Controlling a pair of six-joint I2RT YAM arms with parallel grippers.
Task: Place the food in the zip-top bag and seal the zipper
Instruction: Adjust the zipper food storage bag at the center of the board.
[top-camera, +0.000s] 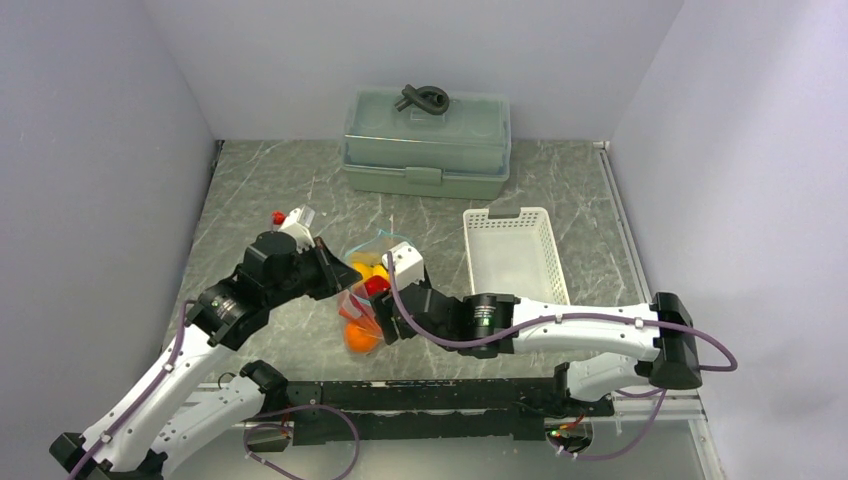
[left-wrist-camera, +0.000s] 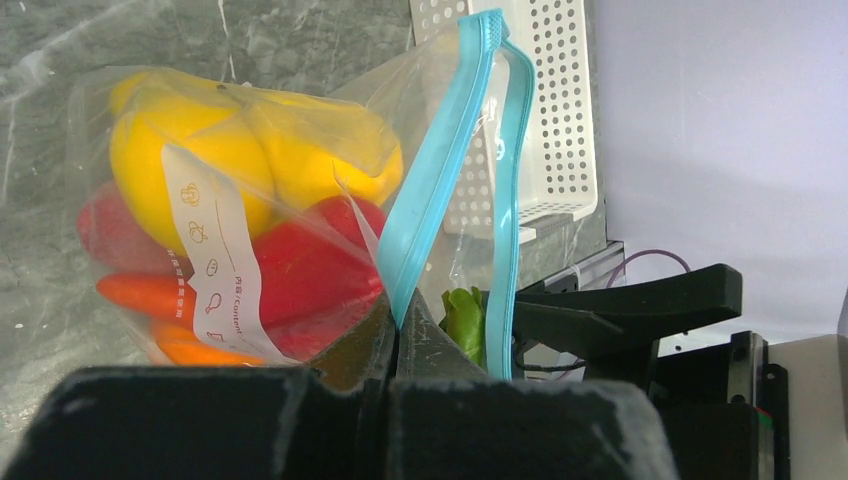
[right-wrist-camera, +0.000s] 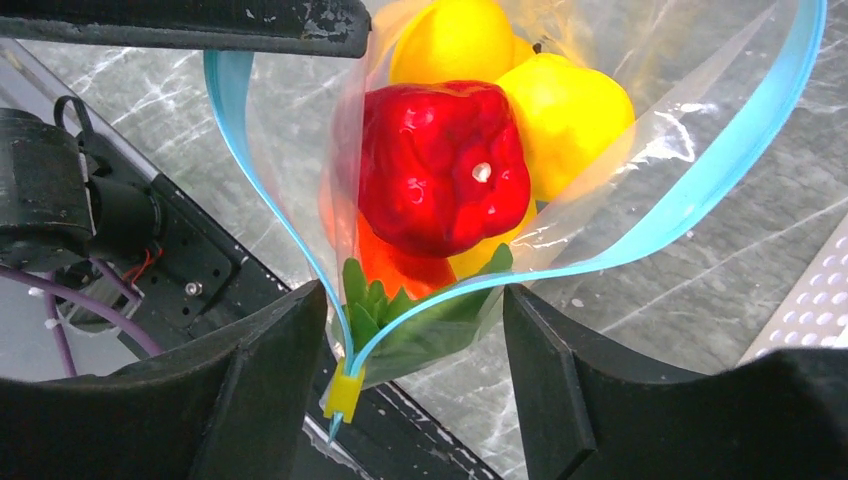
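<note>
- Top view: the zip-top bag (top-camera: 362, 283) is mid-desk, right between the left hand (top-camera: 335, 272) and the right hand (top-camera: 385, 312). You can make out yellow, red and orange food (top-camera: 362, 338) inside, not much more. There's a white basket (top-camera: 515, 255) just to its right and a grey-green box (top-camera: 425, 140) at the back of the desk (top-camera: 270, 190).
- Left wrist: way closer. The left hand is clamped fully closed on the teal zipper (left-wrist-camera: 440, 180). Through the clear plastic it's yellow pieces on top, red under them, orange at the bottom, and a green bit by the mouth. The bag also has a white label.
- Right wrist: the only view looking into the mouth. The two teal strips bow well apart, so it's unsealed, and they meet at a yellow slider tab (right-wrist-camera: 343, 392). The right hand's fingers (right-wrist-camera: 265, 385) are spread wide either side of that corner, gripping nothing.
</note>
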